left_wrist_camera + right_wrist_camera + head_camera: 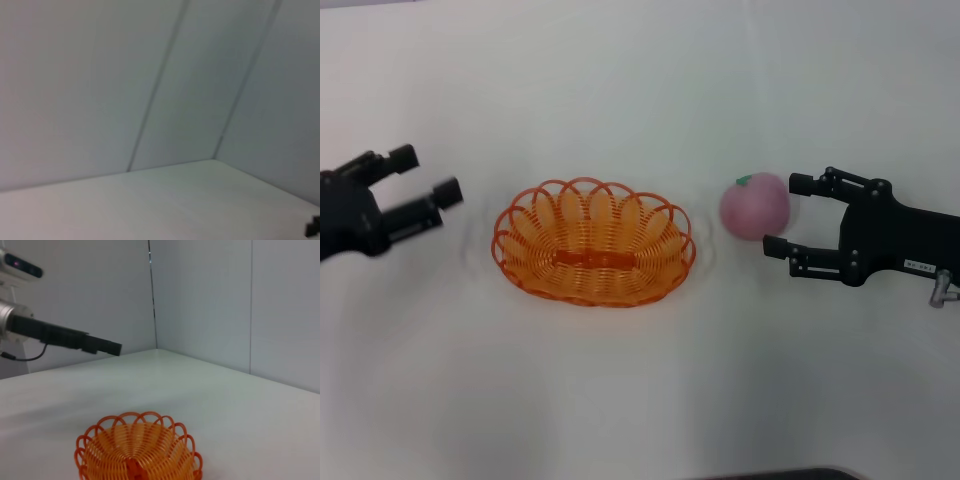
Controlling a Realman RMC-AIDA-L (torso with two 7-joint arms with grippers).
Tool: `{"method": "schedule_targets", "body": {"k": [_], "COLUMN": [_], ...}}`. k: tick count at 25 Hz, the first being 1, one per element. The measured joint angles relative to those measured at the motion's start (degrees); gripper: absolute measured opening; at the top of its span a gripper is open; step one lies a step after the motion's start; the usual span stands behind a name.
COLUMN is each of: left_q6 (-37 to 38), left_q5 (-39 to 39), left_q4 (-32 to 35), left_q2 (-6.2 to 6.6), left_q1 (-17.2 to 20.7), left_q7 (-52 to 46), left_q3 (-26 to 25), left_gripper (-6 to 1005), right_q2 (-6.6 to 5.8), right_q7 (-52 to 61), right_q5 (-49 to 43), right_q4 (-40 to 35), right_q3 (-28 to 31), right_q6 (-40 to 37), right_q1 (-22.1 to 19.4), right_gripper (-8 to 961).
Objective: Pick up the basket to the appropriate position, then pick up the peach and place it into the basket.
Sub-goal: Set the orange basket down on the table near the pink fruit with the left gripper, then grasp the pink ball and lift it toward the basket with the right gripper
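The orange wire basket point(592, 242) sits on the white table in the middle of the head view and shows empty in the right wrist view point(137, 450). The pink peach point(756, 205) with a green leaf mark lies just right of the basket. My right gripper point(790, 214) is open, its two fingers on either side of the peach's right part, not closed on it. My left gripper point(425, 175) is open and empty, off to the left of the basket. It also shows far off in the right wrist view point(102, 346).
The white table point(640, 400) spreads all around the basket. Grey wall panels point(200, 300) stand behind the table. The left wrist view shows the table, the walls and a bit of something black at the lower right edge.
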Motion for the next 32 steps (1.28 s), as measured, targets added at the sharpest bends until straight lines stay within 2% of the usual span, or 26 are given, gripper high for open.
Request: {"method": "schedule_targets", "body": {"k": [1,2,5,10,19,28,32], "left_q6": [0.0,1.7,2.6,3.5,3.0,2.8,2.9], "left_q5": [0.0,-0.1,0.2,1.0,10.4,11.2,11.9], "left_q4": [0.0,-1.4,-3.0,-6.2,-7.1,-7.4,-7.4], "left_q2": [0.0,-0.02,-0.35,-0.43,-0.48,-0.57,-0.57], "left_q1": [0.0,0.6,1.8,3.7,4.6,5.0,5.1], "left_q7": [0.0,6.5,13.8,20.7,22.8,24.9,24.9], "left_q3": [0.0,-0.1,0.3,0.4,0.5,0.6,0.6], "left_gripper": [837,836,834,831,831,830,830], "right_q2": [0.0,0.0,0.0,-0.06,-0.09,-0.2,-0.46], "right_q7": [0.0,0.0,0.0,-0.1,-0.9,-1.0,5.7], "right_q5": [0.0,0.0,0.0,0.0,0.0,0.0,-0.2], "right_q4": [0.0,0.0,0.3,0.6,0.6,0.8,-0.6], "right_q3": [0.2,0.3,0.5,0.6,0.6,0.6,0.6], "right_q6": [0.0,0.0,0.0,0.0,0.1,-0.2,-1.3], "right_q1": [0.0,0.0,0.0,0.0,-0.4,-0.6,-0.8], "right_gripper": [884,884,884,884,883,883,882]}}
